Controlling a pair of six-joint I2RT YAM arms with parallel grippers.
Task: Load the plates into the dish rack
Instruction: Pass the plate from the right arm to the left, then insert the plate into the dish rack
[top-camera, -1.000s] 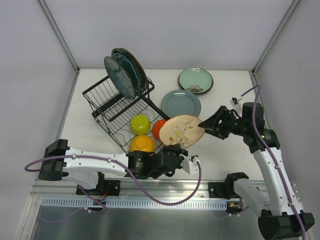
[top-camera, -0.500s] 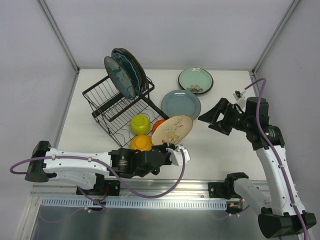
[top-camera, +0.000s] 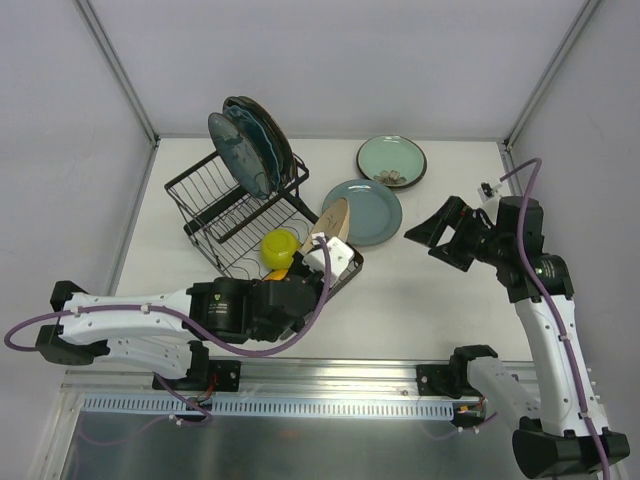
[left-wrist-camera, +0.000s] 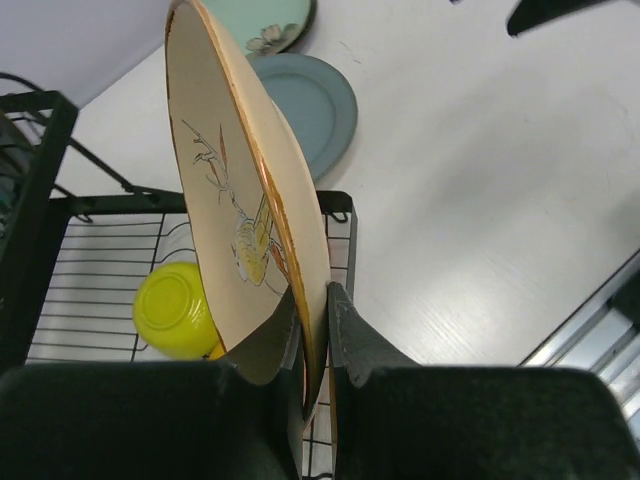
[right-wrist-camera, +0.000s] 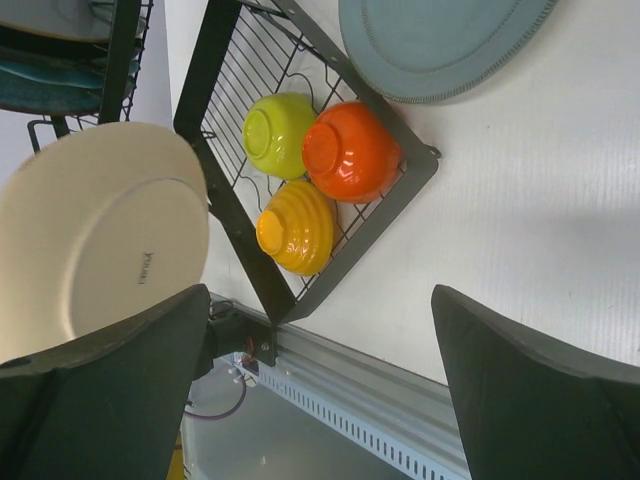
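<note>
Left wrist | left pincer (left-wrist-camera: 312, 330) clamped on cream plate (left-wrist-camera: 240, 180) rim, plate on edge above it | dish rack (left-wrist-camera: 340, 205) basket under pincer, racked plates (top-camera: 250, 145) beyond, to its left | right pincer (top-camera: 437, 240) wide open, empty | advice: keep plate vertical, line edge with free slot, lower slowly

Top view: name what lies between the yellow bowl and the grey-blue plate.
The cream plate, gripped on edge by the left claw, per top view.

You see a cream plate (left-wrist-camera: 230, 190) with a painted twig motif and brown rim. Note the black rack (right-wrist-camera: 200, 65), lime bowl (right-wrist-camera: 277, 135), orange bowl (right-wrist-camera: 352, 152), ridged yellow bowl (right-wrist-camera: 296, 228).
</note>
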